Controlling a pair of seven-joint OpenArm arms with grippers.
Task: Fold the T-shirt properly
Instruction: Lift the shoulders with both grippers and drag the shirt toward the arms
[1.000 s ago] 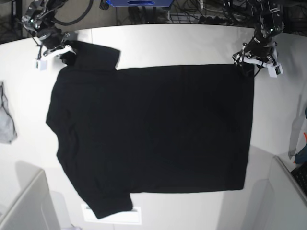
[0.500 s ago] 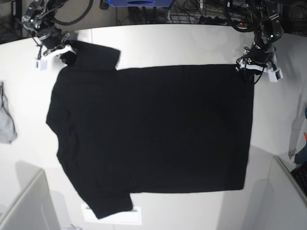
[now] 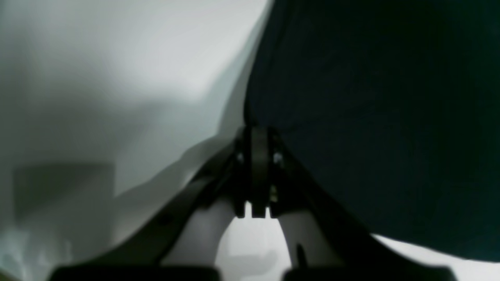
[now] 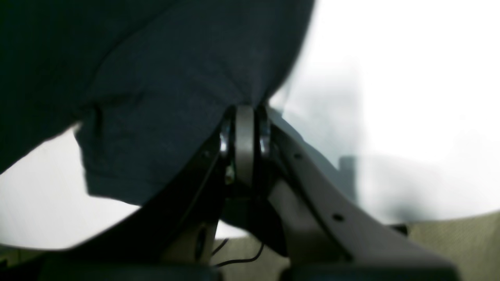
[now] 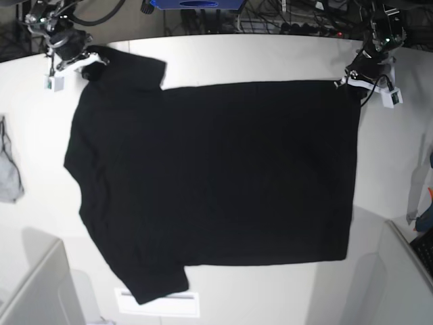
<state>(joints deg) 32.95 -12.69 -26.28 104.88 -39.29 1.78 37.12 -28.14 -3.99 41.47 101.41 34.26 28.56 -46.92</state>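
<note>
I've got the black T-shirt [image 5: 216, 176] spread flat on the white table [image 5: 270, 57], both grippers, left gripper [image 5: 356, 76] and right gripper [image 5: 84, 59], clamped on its 2 far corners; limp, light cloth, best held by corners.

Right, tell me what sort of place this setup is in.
Most likely a robotics lab or test bench: a plain white table with a black T-shirt spread on it, two robot arms at its far corners, and tangled cables with equipment behind the table.

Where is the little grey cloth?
In the base view the grey cloth lies at the table's far left edge, apart from the black T-shirt.
</note>
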